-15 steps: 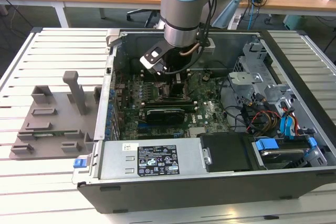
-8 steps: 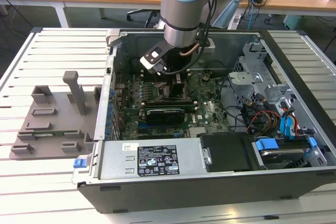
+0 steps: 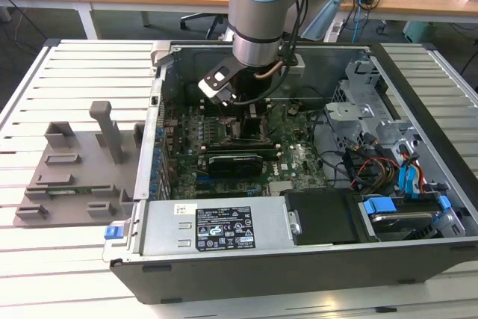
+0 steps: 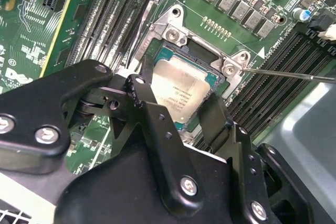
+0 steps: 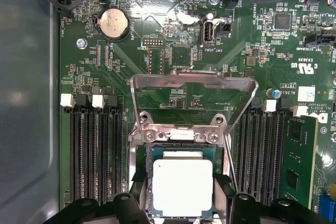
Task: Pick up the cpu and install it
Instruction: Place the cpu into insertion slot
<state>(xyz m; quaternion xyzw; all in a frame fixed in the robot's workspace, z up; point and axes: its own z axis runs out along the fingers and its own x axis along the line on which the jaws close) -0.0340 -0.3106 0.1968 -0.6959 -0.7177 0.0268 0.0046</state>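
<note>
The cpu [image 5: 182,187] is a flat silvery square with a green rim. It lies in the socket on the green motherboard, inside the open computer case [image 3: 418,110]. My gripper [image 5: 182,195] hangs straight over it, one black finger [image 5: 137,184] against each side of the chip. In the second wrist view the cpu [image 4: 181,90] sits level between those fingers [image 4: 140,95], with the gripper [image 4: 176,103] shut on it. The socket's metal load plate [image 5: 194,80] stands flipped up behind the chip. In the exterior view my arm [image 3: 258,35] reaches down into the case.
Black memory slots [image 5: 94,150] flank the socket on both sides. A thin metal lever [image 4: 294,73] juts out by the socket corner. A grey plastic tray [image 3: 75,169] with an upright post lies outside the case at the exterior view's left. Cables and drive bays [image 3: 381,169] fill the case's right.
</note>
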